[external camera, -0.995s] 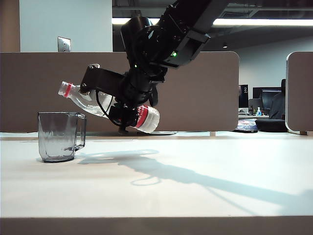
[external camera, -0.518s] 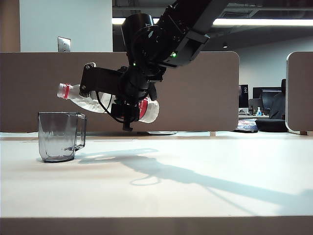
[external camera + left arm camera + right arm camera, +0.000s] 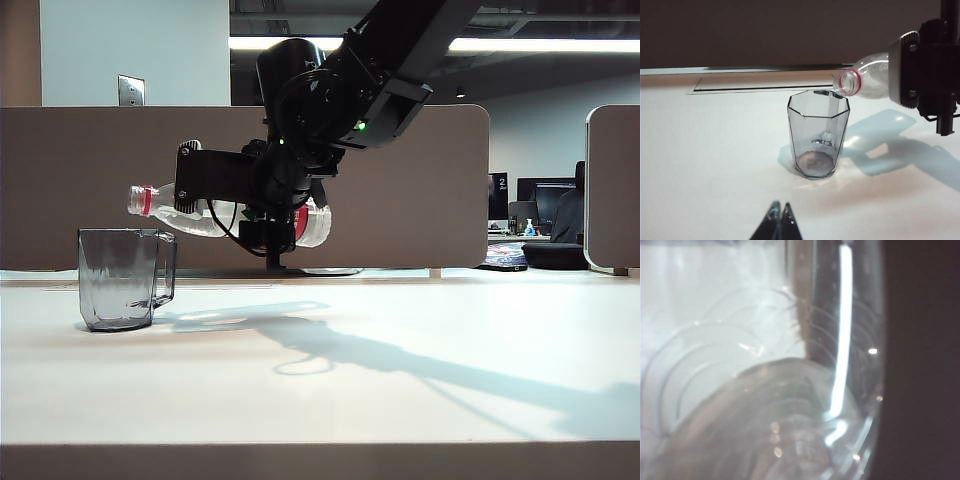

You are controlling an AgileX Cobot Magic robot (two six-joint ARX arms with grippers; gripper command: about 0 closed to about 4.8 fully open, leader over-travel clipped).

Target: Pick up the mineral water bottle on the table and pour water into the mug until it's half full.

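My right gripper [image 3: 262,212] is shut on the mineral water bottle [image 3: 205,216], holding it almost level above the table [image 3: 420,390]. The uncapped mouth with its red neck ring [image 3: 146,200] hangs just over the rim of the mug [image 3: 120,280], on its handle side. In the left wrist view the bottle mouth [image 3: 849,83] sits at the mug's [image 3: 817,135] rim, with only a thin trace of water [image 3: 815,161] at its bottom. The clear bottle [image 3: 765,390] fills the right wrist view and hides the fingers. My left gripper [image 3: 780,211] is shut and empty, low over the table in front of the mug.
A brown partition [image 3: 440,180] runs along the table's far edge. A flat rectangular hatch outline [image 3: 765,83] lies in the tabletop behind the mug. An office chair and monitors [image 3: 550,225] stand far off at the right.
The right wrist has rolled, bringing the bottle from a mouth-up slant to nearly level. Its mouth sank toward the mug's rim and its base rose. The left gripper has not moved.
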